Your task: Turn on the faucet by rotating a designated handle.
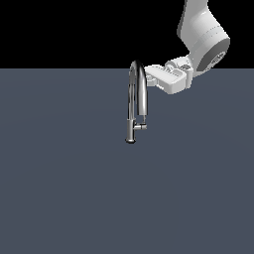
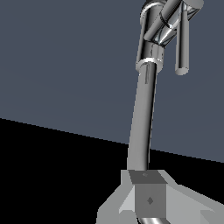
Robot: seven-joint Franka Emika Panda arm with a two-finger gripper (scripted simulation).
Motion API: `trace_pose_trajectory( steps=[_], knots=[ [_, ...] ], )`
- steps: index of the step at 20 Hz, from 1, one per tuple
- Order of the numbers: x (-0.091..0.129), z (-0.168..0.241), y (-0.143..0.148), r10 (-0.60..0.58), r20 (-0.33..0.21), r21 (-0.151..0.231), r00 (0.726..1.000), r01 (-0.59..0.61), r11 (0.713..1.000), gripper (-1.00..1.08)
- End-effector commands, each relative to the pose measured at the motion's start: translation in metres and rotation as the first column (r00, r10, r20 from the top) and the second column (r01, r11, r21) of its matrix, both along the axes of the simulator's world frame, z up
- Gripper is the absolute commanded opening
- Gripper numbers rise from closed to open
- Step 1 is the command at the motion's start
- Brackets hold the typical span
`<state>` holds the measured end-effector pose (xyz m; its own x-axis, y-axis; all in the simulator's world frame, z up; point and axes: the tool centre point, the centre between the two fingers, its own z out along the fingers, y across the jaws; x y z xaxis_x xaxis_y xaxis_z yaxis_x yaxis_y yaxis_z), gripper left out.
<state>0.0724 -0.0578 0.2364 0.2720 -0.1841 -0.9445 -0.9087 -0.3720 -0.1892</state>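
The chrome faucet (image 1: 131, 106) stands mid-floor with its tall arched spout rising from a short base. The handle (image 1: 142, 127), a short chrome stub, sticks out from the base column toward the exterior view's right, just below the spout's outlet. My gripper (image 1: 148, 75) reaches in from the right and rests against the top of the arch, well above the handle. In the wrist view the fingers (image 2: 148, 193) look pressed together in front of the spout tube (image 2: 142, 127), which runs away to the faucet base (image 2: 151, 52). Nothing sits between the fingers.
A flat dark grey floor (image 1: 59, 188) spreads all around the faucet. My white arm (image 1: 203, 34) comes down from the upper right of the exterior view.
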Motion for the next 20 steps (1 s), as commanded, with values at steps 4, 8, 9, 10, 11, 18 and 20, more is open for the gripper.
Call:
trace_pose_trajectory(
  steps=[4,8,9,10,11,18,20],
  knots=[
    [0.013,-0.041,-0.005,-0.092,-0.104,0.085,0.99,0.101,0.991,-1.0],
    [0.019,-0.068,-0.006,-0.144,-0.171,0.13,0.975,0.167,0.977,-1.0],
    [0.02,-0.074,-0.007,-0.155,-0.186,0.139,0.97,0.182,0.973,-1.0],
    [0.021,-0.08,-0.007,-0.165,-0.201,0.147,0.966,0.196,0.969,-1.0],
    [0.022,-0.085,-0.006,-0.174,-0.214,0.155,0.961,0.209,0.966,-1.0],
    [0.024,-0.108,-0.005,-0.211,-0.272,0.185,0.939,0.266,0.946,-1.0],
    [0.024,-0.11,-0.005,-0.214,-0.275,0.187,0.937,0.27,0.945,-1.0]
  ],
)
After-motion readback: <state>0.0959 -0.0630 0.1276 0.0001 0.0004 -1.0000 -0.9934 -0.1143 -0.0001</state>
